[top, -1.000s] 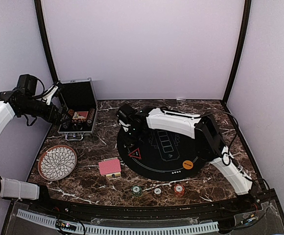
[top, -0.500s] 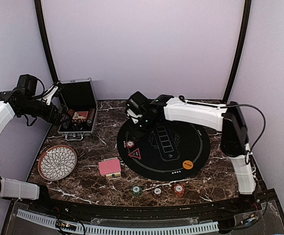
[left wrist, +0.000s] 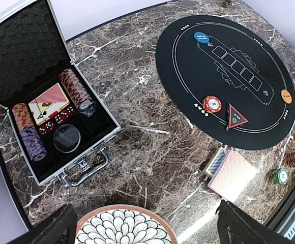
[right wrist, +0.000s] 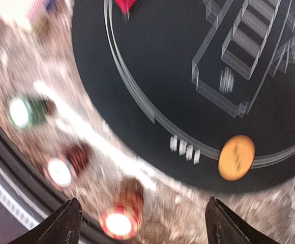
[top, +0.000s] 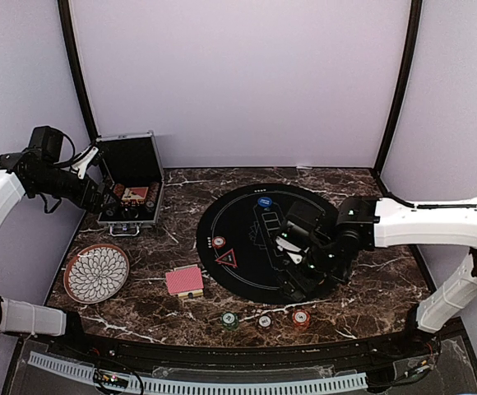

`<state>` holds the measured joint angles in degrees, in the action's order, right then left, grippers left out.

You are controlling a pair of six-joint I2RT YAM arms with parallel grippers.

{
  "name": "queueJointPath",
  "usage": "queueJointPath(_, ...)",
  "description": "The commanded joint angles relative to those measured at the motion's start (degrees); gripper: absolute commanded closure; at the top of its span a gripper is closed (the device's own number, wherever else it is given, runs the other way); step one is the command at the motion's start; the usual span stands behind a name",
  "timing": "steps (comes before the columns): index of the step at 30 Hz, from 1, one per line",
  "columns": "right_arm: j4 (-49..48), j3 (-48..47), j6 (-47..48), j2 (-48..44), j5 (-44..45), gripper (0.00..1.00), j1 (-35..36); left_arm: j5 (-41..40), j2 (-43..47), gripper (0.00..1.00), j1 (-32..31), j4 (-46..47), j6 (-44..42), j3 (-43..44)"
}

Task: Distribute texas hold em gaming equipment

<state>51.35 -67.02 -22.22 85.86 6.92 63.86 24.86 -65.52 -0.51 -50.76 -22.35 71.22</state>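
Step in hand: I judge I am lining up the right gripper on a chip stack at the near edge, probably the red chip stack, which sits closest to the gap between the jaws.
Doing it well: I want to slow down first, since the wrist view is smeared. Then I centre the jaws over that stack, drop straight down and close low on its edge, so the top chips don't slide off and the middle chip stack isn't nudged.
Right pincer: wide apart, nothing between the jaws.
Right arm pose: reaching in from the right, stretched across the table, wrist bent down over the near-right part of the black mat.
Left arm pose: raised at the far left, near the open metal case.
Left pincer: the left gripper is spread wide and empty.
Gear: green chip stack beside the others on the marble; orange disc, blue disc, red triangle and one red chip on the mat; card deck just off its left rim.
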Motion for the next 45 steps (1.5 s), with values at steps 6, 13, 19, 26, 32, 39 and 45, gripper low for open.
queueJointPath(6,0.3,7.4,-5.5,-3.0,-6.3,0.16,2.7,1.3,-0.2,0.01,0.3,-2.1,-0.2,2.0)
queueJointPath(13,-1.6,8.5,-4.7,0.0,-9.1,0.21,5.4,0.9,-0.4,0.01,0.3,-2.5,-0.4,1.9)
queueJointPath(19,-3.2,10.2,-4.4,1.7,-9.2,0.24,6.5,0.8,-0.6,0.01,0.3,-3.3,-0.7,2.5)
queueJointPath(26,-3.9,11.6,-4.7,2.2,-7.1,0.3,6.6,0.8,-0.7,0.01,0.3,-3.9,-0.6,3.7)
queueJointPath(32,-4.4,12.0,-5.2,1.8,-5.5,0.35,6.6,1.0,-0.8,0.01,0.3,-3.8,-0.1,3.9)
queueJointPath(39,-4.7,11.8,-5.2,2.1,-4.7,0.5,6.6,0.7,-0.8,0.01,0.3,-3.9,-0.2,4.1)
queueJointPath(45,-3.6,10.7,-5.3,1.5,-3.9,0.7,6.6,0.7,-0.8,0.01,0.3,-3.9,-0.3,4.2)
